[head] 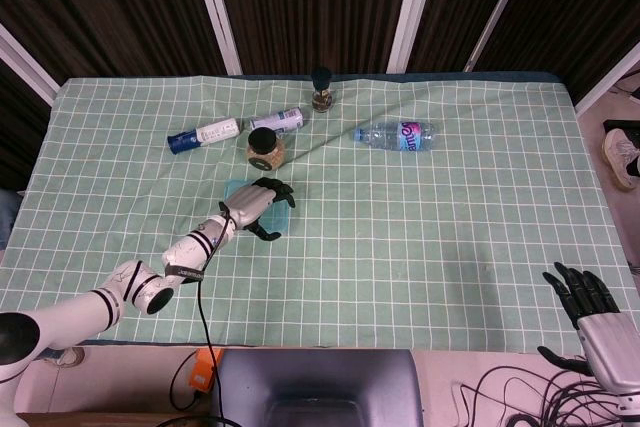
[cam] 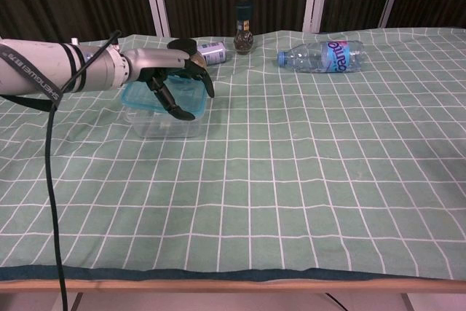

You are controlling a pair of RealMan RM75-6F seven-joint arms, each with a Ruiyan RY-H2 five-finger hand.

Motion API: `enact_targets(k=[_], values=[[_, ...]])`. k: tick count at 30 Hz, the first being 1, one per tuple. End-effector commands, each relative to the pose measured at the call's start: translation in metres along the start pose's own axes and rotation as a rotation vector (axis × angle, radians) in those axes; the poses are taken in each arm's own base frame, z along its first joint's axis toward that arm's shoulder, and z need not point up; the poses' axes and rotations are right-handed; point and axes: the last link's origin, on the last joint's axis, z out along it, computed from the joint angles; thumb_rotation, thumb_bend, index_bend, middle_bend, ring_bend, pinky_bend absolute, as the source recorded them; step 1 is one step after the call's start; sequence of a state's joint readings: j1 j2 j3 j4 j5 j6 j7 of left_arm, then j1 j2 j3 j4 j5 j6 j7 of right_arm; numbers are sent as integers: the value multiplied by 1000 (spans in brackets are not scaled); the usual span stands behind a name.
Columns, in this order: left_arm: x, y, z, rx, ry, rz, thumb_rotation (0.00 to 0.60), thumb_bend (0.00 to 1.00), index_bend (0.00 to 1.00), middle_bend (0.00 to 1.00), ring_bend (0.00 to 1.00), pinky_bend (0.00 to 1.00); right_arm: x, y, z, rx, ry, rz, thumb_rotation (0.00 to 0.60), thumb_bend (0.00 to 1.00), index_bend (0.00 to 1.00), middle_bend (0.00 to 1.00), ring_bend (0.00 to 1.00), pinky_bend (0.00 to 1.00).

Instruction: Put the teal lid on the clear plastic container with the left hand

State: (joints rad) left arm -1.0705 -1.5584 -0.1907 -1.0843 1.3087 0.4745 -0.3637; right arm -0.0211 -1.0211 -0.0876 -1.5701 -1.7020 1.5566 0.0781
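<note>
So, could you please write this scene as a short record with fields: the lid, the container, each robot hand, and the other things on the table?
lid: teal lid lies on top of the container, under the left hand
container: clear plastic container upright on the checked cloth
left robot hand: left robot hand over the lid, fingers curled down on it
right robot hand: right robot hand at the near edge, fingers spread, holding nothing
others: water bottle on its side; spice jar and dark-capped grinder upright; two more bottles lying flat

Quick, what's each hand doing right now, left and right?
Left hand: fingers curled over the teal lid on the clear plastic container; whether it grips cannot be told.
Right hand: open, fingers apart, holding nothing.
</note>
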Motion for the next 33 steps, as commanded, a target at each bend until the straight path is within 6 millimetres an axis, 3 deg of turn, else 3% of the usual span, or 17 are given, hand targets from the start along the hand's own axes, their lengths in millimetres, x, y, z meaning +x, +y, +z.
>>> enact_targets(k=[1, 18, 24, 28, 33], values=[[0, -1, 0, 2, 1, -1, 600, 308, 310, 369, 601, 733, 0, 0, 0, -1, -1, 0, 600, 216, 0, 0, 0, 0], [-4, -6, 0, 9, -4, -25, 600, 308, 311, 370, 599, 731, -1, 0, 2, -2, -3, -3, 600, 217, 0, 0, 0, 0], [-5, -8, -1, 10, 1, -42, 600, 307, 311, 369, 561, 689, 0, 1, 1, -3, -2, -1, 600, 217, 0, 0, 0, 0], [-5, -11, -3, 14, 6, -71, 600, 307, 310, 363, 490, 574, 0, 1, 1, -3, -1, 0, 600, 217, 0, 0, 0, 0], [-5, -15, -5, 16, 23, -87, 600, 307, 251, 289, 230, 235, 0, 1, 1, -2, -2, -2, 600, 217, 0, 0, 0, 0]])
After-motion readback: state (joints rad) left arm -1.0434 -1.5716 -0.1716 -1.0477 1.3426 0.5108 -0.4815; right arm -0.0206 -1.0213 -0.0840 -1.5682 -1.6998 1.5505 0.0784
